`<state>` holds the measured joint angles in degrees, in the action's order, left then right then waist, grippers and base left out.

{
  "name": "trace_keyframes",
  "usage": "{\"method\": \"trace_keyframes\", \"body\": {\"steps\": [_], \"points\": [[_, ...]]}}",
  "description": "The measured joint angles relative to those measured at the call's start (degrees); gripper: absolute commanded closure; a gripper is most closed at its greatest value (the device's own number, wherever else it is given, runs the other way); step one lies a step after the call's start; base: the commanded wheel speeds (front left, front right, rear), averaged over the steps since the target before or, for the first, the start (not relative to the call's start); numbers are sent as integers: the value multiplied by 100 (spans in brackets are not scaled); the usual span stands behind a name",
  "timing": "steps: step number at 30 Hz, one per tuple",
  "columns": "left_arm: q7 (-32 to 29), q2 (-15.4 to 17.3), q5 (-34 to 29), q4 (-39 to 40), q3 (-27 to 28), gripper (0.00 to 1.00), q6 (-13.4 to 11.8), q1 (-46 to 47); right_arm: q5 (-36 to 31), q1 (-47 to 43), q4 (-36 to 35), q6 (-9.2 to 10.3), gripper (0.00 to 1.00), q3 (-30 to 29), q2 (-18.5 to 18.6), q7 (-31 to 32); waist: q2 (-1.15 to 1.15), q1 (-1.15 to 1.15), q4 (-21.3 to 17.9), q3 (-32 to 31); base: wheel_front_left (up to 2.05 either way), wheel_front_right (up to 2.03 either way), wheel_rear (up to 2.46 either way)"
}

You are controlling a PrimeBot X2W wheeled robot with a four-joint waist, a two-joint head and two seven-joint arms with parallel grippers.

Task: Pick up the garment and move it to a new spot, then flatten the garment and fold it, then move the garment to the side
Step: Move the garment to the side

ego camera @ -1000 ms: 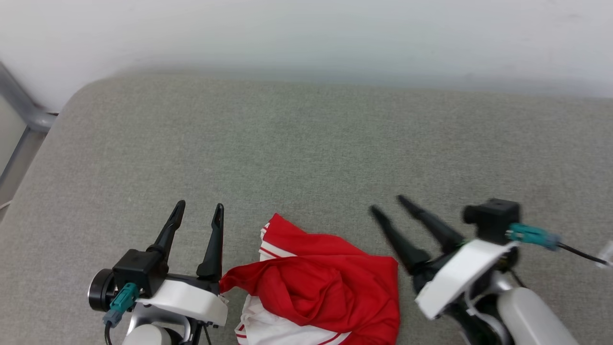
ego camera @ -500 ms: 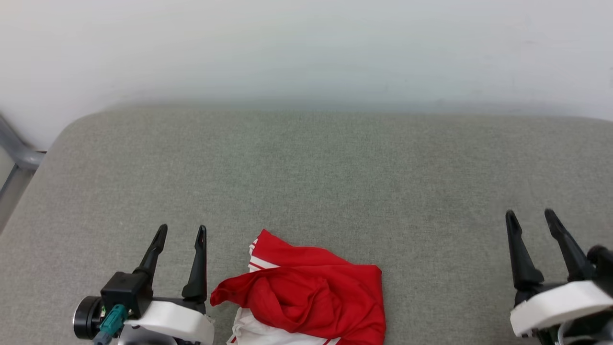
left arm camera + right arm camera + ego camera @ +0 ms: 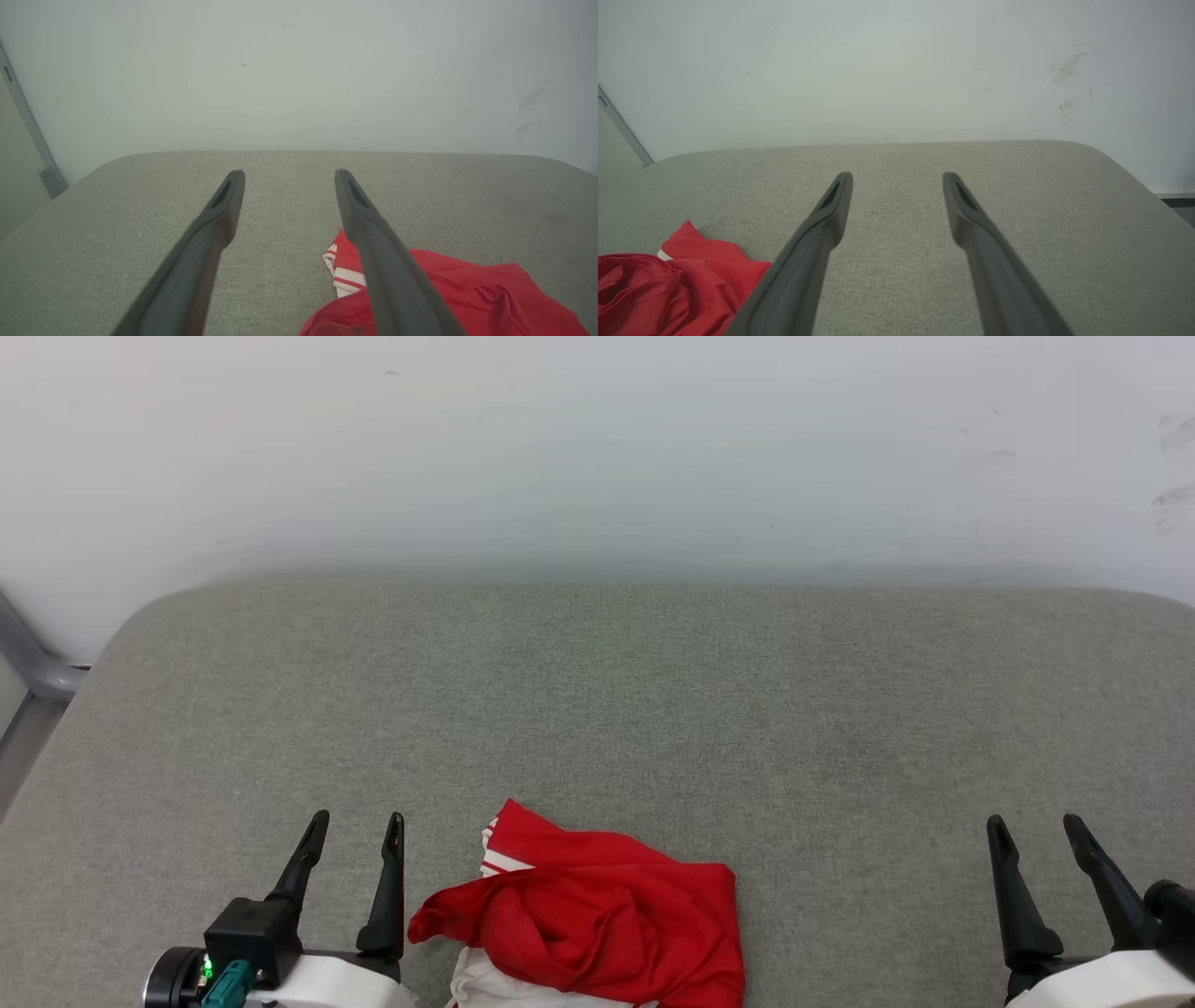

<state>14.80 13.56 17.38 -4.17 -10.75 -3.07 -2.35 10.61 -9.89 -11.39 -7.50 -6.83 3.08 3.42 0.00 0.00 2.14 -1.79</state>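
The garment (image 3: 597, 933) is a crumpled red heap with white striped trim, lying at the near edge of the grey cushioned surface (image 3: 616, 709). My left gripper (image 3: 358, 819) stands open just to its left, fingers pointing away, nothing between them. Far to the right, my right gripper (image 3: 1034, 823) is open and empty too, well apart from the cloth. In the left wrist view the garment (image 3: 467, 294) lies under and to the right of the right-hand finger (image 3: 373, 242). In the right wrist view the garment (image 3: 668, 284) sits at the lower left, beside the left-hand finger (image 3: 817, 242).
A pale wall (image 3: 597, 448) rises right behind the far edge of the cushioned surface. A grey metal post (image 3: 33, 663) stands at the far left, off the rounded corner. The surface's right rounded corner (image 3: 1106, 158) drops off toward the floor.
My right gripper swung from beside the garment out to the far right. The head camera tilted up, so everything slid down the picture. The garment lies as before.
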Motion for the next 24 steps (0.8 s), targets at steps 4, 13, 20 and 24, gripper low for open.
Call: {"method": "trace_keyframes", "body": {"steps": [4, 13, 20, 24], "points": [[0, 12, 2, 13, -8, 0, -4, 1, 167, -38, 23, 0, 0, -64, -8, 126, 0, 0, 5, -6, 0, 0, 0], [0, 15, 38, 56, -31, 0, -5, 155, 1199, -44, 832, 0, 0, -497, 36, 1752, 0, 0, 171, 100, 0, 0, 0], [8, -88, 34, 152, -73, 0, 36, 423, 1948, 129, 761, 0, 0, 481, 345, 3252, 0, 0, 418, 482, 0, 0, 0], [10, -242, -7, 181, -53, 0, 131, 715, 2392, 659, 879, 0, 0, 1226, 423, 3605, 0, 0, 661, 948, 0, 0, 0]]}}
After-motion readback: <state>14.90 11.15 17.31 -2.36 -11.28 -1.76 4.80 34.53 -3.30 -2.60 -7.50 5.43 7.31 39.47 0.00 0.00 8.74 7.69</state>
